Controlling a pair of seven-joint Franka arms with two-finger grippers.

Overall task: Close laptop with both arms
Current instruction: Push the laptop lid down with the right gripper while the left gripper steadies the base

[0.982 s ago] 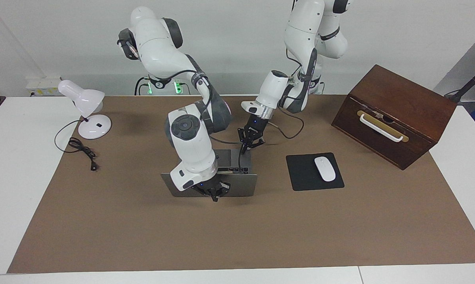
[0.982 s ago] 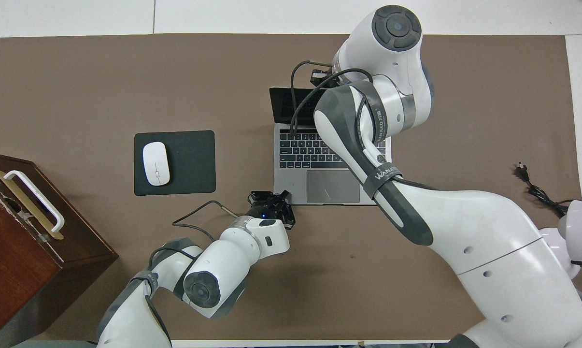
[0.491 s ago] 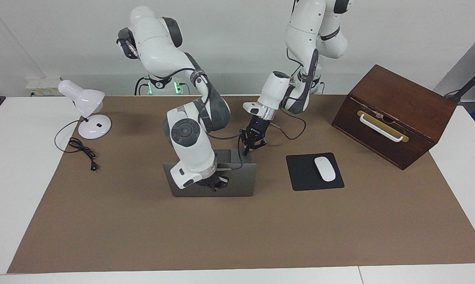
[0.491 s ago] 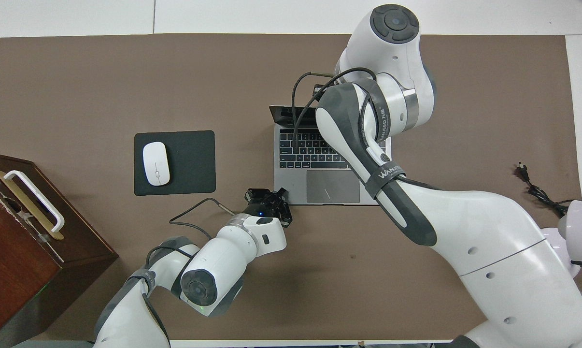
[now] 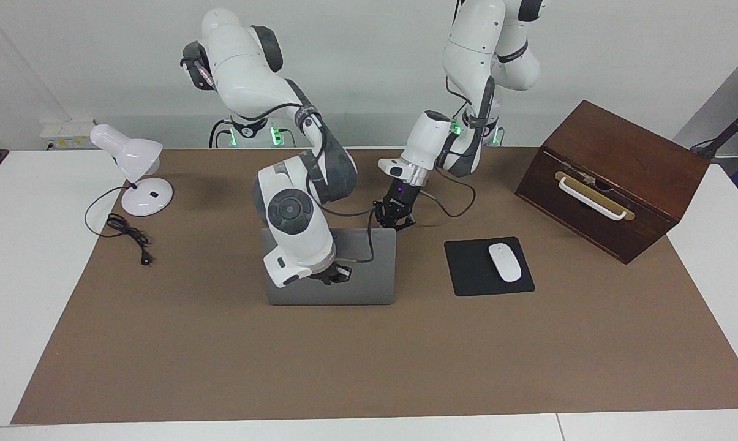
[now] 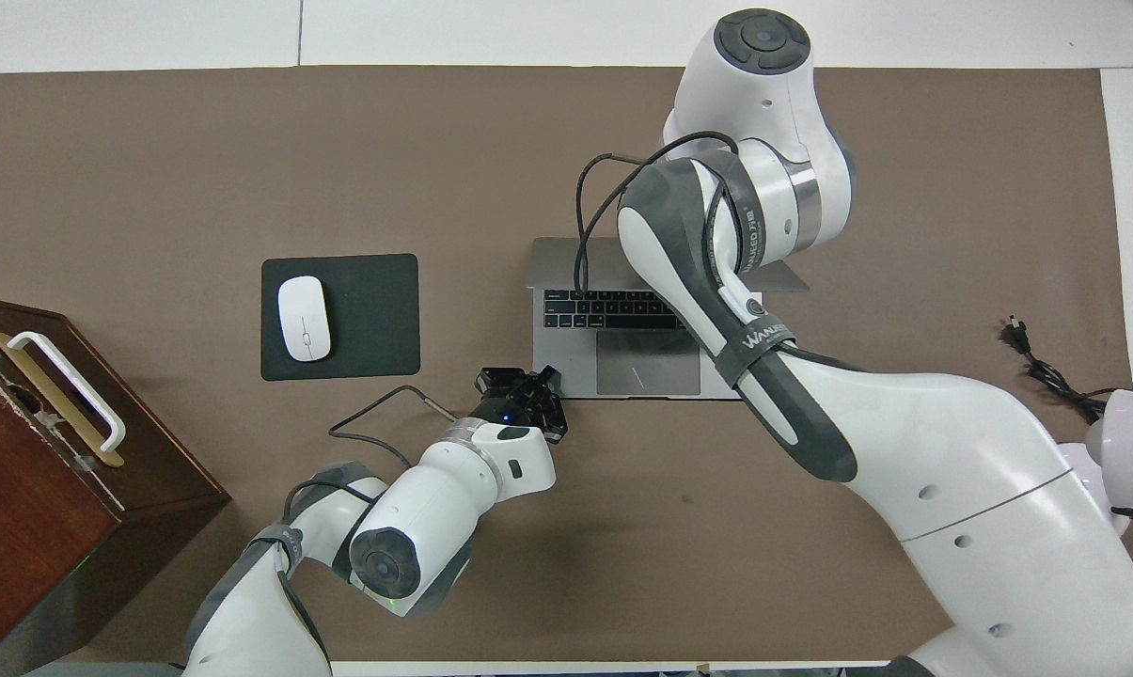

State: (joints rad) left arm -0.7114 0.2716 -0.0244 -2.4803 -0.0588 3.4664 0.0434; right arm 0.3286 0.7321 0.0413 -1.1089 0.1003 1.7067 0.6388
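Note:
The silver-grey laptop (image 5: 369,282) lies mid-table on the brown mat, its lid partly closed but still well raised over the base. In the overhead view the lid (image 6: 555,263) covers the upper key rows, while the lower keys (image 6: 604,312) and trackpad (image 6: 648,363) still show. My right gripper (image 5: 335,274) rests on the lid's outer face; in the overhead view the arm hides it. My left gripper (image 5: 392,220) is open at the laptop's corner nearest the robots, toward the left arm's end, and it also shows in the overhead view (image 6: 519,387).
A black mouse pad (image 5: 466,272) with a white mouse (image 5: 504,262) lies beside the laptop toward the left arm's end. A brown wooden box (image 5: 613,177) with a white handle stands further that way. A white desk lamp (image 5: 133,165) and its cord (image 5: 127,236) are at the right arm's end.
The right gripper has pushed the lid down toward the keyboard, from leaning back open to partly closed. The left gripper has stayed at the laptop's corner, shifting only slightly.

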